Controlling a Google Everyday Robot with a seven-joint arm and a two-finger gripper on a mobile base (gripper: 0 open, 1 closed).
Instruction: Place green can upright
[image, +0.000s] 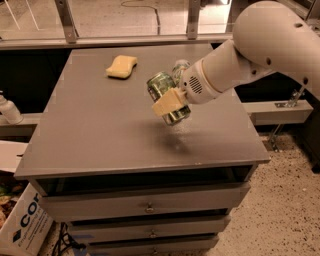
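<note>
Drawers (147, 205) make the near face of the cabinet, and above them lies the grey surface (100, 130), whose front part carries nothing of the task. A little further in, toward the right middle, the end effector (169, 99) hangs over the surface with the green can (160, 84) clamped between its fingers; one pale finger (170, 103) lies across the side of the can, and the other is hidden behind it. The can is in the air, apart from the surface, and a soft shadow (172, 142) falls just below it. It is tilted, one end pointing up and to the left, so it is not upright. I judge that the picking up is done and the can is secure in the grip. What is left is to turn the can until it is vertical, lower it until its bottom rim touches the surface, and then open the fingers. The white arm (250, 55) reaches in from the right. Further back, near the far left corner, a yellow sponge (121, 66) lies well apart from the can and should not hinder the placing.
</note>
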